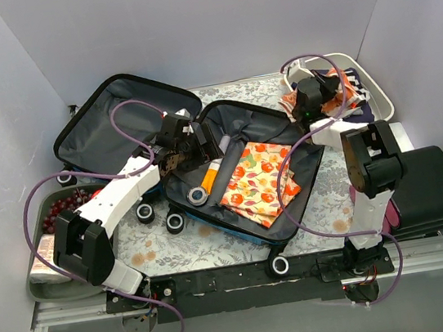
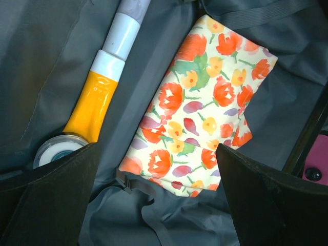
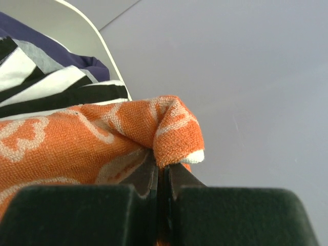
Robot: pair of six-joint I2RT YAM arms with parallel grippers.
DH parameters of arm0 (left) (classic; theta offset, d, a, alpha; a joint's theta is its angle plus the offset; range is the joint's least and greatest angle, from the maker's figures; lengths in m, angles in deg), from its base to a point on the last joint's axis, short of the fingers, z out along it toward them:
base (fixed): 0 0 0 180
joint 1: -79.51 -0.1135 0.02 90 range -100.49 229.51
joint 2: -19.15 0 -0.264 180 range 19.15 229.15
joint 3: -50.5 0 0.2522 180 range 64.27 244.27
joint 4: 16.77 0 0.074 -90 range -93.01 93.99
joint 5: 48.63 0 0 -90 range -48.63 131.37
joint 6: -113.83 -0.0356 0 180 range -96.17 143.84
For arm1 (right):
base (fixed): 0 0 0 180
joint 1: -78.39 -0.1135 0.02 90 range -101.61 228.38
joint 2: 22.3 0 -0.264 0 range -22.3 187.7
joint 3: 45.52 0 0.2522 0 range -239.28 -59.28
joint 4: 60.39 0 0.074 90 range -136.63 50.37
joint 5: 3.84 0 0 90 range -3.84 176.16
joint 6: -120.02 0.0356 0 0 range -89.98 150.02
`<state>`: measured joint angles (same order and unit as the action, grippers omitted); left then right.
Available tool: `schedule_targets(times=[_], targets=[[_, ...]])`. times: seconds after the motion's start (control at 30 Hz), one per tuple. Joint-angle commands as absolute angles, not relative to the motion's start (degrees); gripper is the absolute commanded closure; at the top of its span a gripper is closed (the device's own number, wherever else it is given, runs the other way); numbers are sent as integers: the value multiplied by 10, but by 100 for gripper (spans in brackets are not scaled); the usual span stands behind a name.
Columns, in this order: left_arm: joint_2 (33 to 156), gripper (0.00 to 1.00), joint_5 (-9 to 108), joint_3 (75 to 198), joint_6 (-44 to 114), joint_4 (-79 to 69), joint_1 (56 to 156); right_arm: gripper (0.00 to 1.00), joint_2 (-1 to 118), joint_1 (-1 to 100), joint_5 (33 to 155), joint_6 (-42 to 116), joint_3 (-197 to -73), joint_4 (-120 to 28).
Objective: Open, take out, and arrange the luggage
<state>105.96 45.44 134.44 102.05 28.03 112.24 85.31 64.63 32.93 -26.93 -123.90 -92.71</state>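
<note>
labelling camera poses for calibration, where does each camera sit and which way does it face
Top external: above and behind the bases, looking down on left arm, right arm, open luggage, white tub.
Left wrist: on the left arm, looking down into the luggage; open left tool at bottom.
Right wrist: on the right arm by the tub, facing the wall; right tool shut on orange towel.
Shared: floral cloth and orange tube show in top and left wrist views.

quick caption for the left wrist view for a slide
Open left gripper hovers over the luggage lining, above a folded floral cloth and an orange tube.
</note>
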Motion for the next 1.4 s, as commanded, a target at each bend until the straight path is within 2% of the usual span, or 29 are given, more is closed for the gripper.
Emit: schedule_targets(times=[0.0,0.37,0.73,0.9,0.93,1.03,1.07,1.13,1.17,1.23,1.27,1.37], targets=[[1041,2,433,1352,1010,312,1120,99,868,639,333,-291,-1251,-1001],[1027,2,431,1331,1001,306,1120,99,956,691,327,-299,-1310,-1018],[1058,2,451,1355,998,298,1120,99,991,734,382,-303,-1371,-992],[1068,2,452,1361,999,302,1120,99,1006,743,407,-263,-1393,-926],[1069,2,453,1362,1000,301,1120,96,1006,744,412,-249,-1396,-910],[1064,2,458,1361,1001,300,1120,51,1006,747,416,-218,-1406,-892],[1062,2,458,1360,1002,297,1120,41,1007,749,411,-217,-1409,-893],[1057,2,459,1358,1006,295,1120,35,1005,750,396,-203,-1418,-897],[1056,2,459,1358,1007,292,1120,26,1003,750,398,-210,-1415,-909],[1056,2,470,1358,1007,289,1120,25,1000,750,391,-194,-1412,-901],[1056,2,475,1357,1008,282,1120,19,997,750,390,-174,-1408,-903],[1058,2,498,1354,1014,265,1120,18,986,748,387,-118,-1397,-893]])
